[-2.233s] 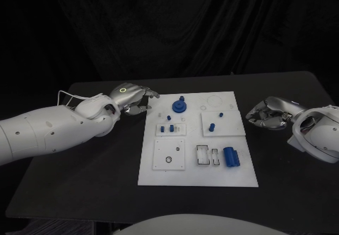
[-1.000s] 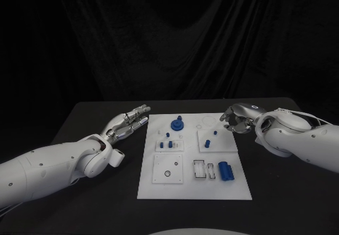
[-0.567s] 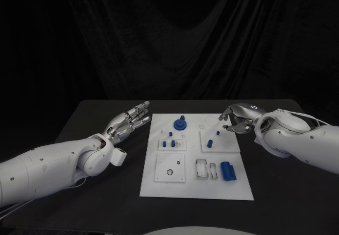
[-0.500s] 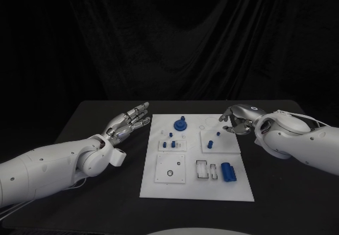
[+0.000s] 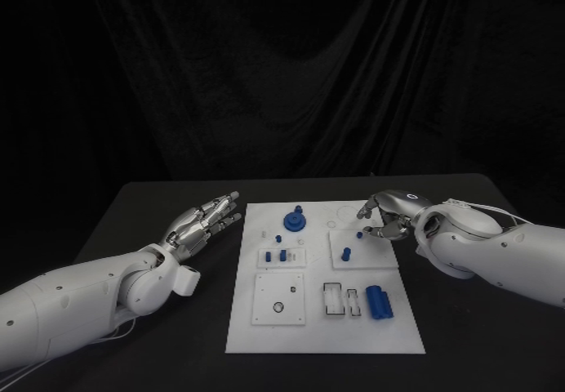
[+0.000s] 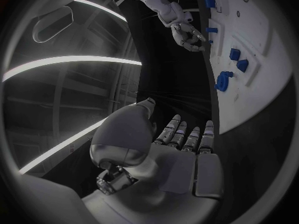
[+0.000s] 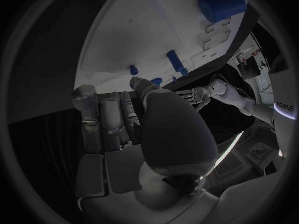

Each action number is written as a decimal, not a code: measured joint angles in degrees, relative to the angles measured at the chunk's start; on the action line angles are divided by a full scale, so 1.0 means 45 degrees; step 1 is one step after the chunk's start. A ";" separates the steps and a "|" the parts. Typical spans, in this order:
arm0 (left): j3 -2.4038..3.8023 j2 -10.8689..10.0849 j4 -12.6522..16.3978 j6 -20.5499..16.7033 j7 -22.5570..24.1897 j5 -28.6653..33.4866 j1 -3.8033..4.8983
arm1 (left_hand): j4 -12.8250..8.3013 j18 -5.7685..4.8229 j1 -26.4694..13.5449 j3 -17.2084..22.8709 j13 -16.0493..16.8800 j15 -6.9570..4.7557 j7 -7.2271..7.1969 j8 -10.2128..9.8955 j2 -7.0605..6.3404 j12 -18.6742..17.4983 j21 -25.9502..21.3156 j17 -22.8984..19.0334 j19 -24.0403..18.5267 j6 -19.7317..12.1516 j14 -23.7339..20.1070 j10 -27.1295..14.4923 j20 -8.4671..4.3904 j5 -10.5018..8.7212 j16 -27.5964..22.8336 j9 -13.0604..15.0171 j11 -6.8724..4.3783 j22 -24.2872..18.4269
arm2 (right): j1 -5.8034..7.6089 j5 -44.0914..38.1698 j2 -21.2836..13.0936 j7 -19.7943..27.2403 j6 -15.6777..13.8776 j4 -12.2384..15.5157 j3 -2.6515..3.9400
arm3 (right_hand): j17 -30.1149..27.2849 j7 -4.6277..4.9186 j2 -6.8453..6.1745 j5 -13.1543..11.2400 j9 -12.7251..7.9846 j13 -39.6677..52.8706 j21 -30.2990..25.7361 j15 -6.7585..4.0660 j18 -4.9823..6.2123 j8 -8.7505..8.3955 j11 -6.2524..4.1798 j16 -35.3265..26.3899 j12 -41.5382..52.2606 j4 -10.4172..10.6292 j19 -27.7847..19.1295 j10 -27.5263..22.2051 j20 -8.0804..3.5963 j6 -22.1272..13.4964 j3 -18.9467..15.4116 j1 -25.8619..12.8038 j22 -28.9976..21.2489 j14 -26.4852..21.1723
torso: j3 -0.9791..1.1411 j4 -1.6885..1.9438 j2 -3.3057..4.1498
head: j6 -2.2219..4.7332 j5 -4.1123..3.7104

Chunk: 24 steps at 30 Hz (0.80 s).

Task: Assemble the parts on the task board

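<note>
The white task board point(image 5: 324, 331) lies mid-table with blue parts standing in it: a round gear-like piece point(image 5: 295, 219) at the far end, small pegs point(image 5: 277, 256), a peg point(image 5: 349, 253) and a large cylinder point(image 5: 379, 300). My left hand point(image 5: 206, 219) is stretched out flat just left of the board's far corner, holding nothing. My right hand point(image 5: 384, 216) hovers over the board's far right edge with fingers bent downward and nothing in them. The left wrist view shows the left hand point(image 6: 181, 149), the board point(image 6: 261, 50) and the right hand point(image 6: 187, 32).
The black table point(image 5: 130, 212) runs around the board on all sides. In the right wrist view the right hand point(image 7: 124, 129) is above the board point(image 7: 156, 30), with the cylinder point(image 7: 221, 2) and the left hand point(image 7: 196, 94) beyond.
The camera has shifted. My left hand has uncurled from a bent pose into a flat stretch. My right hand has come in from the table's right side to the board's far right edge.
</note>
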 measured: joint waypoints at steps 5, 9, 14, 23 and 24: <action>0.0001 0.0038 0.0087 0.0523 0.0003 0.0515 0.0000 | -0.0012 -0.0001 -0.0899 -0.1744 -0.0033 0.0036 0.0249 -0.0063 0.0188 -0.0253 0.0000 -0.0016 -0.0022 -0.0557 -0.0036 -0.0133 -0.0020 -0.0068 0.0000 -0.0057 0.0134 -0.0184 | -0.0001 -0.0006 0.0027 0.0031 0.0006 -0.0017 0.0000 | -0.0011 0.0000 0.0031 -0.0400 0.0030 -0.0171 0.0000 0.0000 -0.0001 0.0058 -0.0028 0.0057 0.0000 0.0091 0.0038 0.0161 0.0038 0.0001 -0.0162 -0.0031 -0.0001 0.0000 | 0.0038 -0.0007 0.0104 | -0.0034 0.0002; 0.0001 -0.0110 0.0406 0.0849 0.0005 0.0881 0.0000 | -0.0052 0.0001 -0.0512 -0.2201 -0.0051 0.0035 -0.0267 -0.0115 0.0136 -0.0351 0.0000 -0.0019 -0.0050 -0.0928 -0.0036 -0.0133 -0.0048 -0.0068 0.0000 -0.0094 0.0134 -0.0268 | -0.0001 -0.0008 0.0025 0.0060 0.0018 -0.0007 0.0000 | -0.0011 0.0042 0.0031 -0.0661 0.0043 -0.0315 0.0000 0.0034 -0.0003 0.0058 -0.0044 0.0147 0.0000 0.0145 0.0090 0.0275 0.0090 0.0043 -0.0287 -0.0031 -0.0001 0.0034 | 0.0044 -0.0024 0.0146 | -0.0109 0.0007; 0.0002 -0.0372 0.0820 0.1071 0.0008 0.1177 0.0000 | -0.0155 0.0002 0.0174 -0.2717 -0.0065 -0.0063 -0.0736 -0.0114 -0.0091 -0.0501 0.0000 -0.0019 -0.0067 -0.0994 -0.0081 -0.0241 -0.0065 -0.0068 0.0000 -0.0094 -0.0034 -0.0339 | -0.0002 -0.0011 0.0012 0.0088 0.0040 0.0018 0.0000 | -0.0031 0.0042 0.0031 -0.0920 0.0043 -0.0565 0.0000 0.0033 -0.0003 0.0058 -0.0051 0.0147 0.0000 0.0233 0.0183 0.0358 0.0089 0.0043 -0.0481 -0.0030 -0.0002 0.0034 | 0.0044 -0.0040 0.0184 | -0.0238 0.0051; 0.0002 -0.0867 0.1501 0.1277 0.0015 0.1463 0.0000 | -0.0032 0.0003 0.0407 -0.3119 -0.0076 -0.0062 -0.0736 -0.0114 0.0106 -0.0550 0.0001 -0.0017 -0.0067 -0.0994 -0.0081 -0.0244 -0.0065 -0.0068 0.0000 -0.0094 -0.0032 -0.0395 | -0.0002 -0.0015 -0.0053 0.0121 0.0077 0.0160 0.0000 | 0.0023 0.0041 0.0031 -0.1036 0.0042 -0.0817 0.0310 0.0085 -0.0001 0.0058 -0.0075 0.0306 0.0001 0.0321 0.0368 0.0610 0.0088 0.0042 -0.0637 -0.0030 -0.0003 0.0147 | 0.0029 -0.0049 0.0291 | -0.0422 0.0060; 0.0002 -0.0880 0.1523 0.1281 0.0015 0.1470 0.0000 | -0.0037 0.0003 0.0410 -0.3124 -0.0076 -0.0062 -0.0735 -0.0114 0.0211 -0.0550 0.0000 -0.0017 -0.0067 -0.0994 -0.0081 -0.0236 -0.0065 -0.0068 0.0000 -0.0094 -0.0024 -0.0397 | -0.0002 -0.0015 -0.0056 0.0122 0.0079 0.0165 0.0000 | 0.0053 0.0041 0.0031 -0.1036 0.0037 -0.0846 0.0359 0.0047 -0.0002 0.0058 -0.0104 0.0353 0.0001 0.0321 0.0393 0.0639 0.0062 0.0042 -0.0637 -0.0030 -0.0003 0.0183 | 0.0029 -0.0050 0.0295 | -0.0426 0.0050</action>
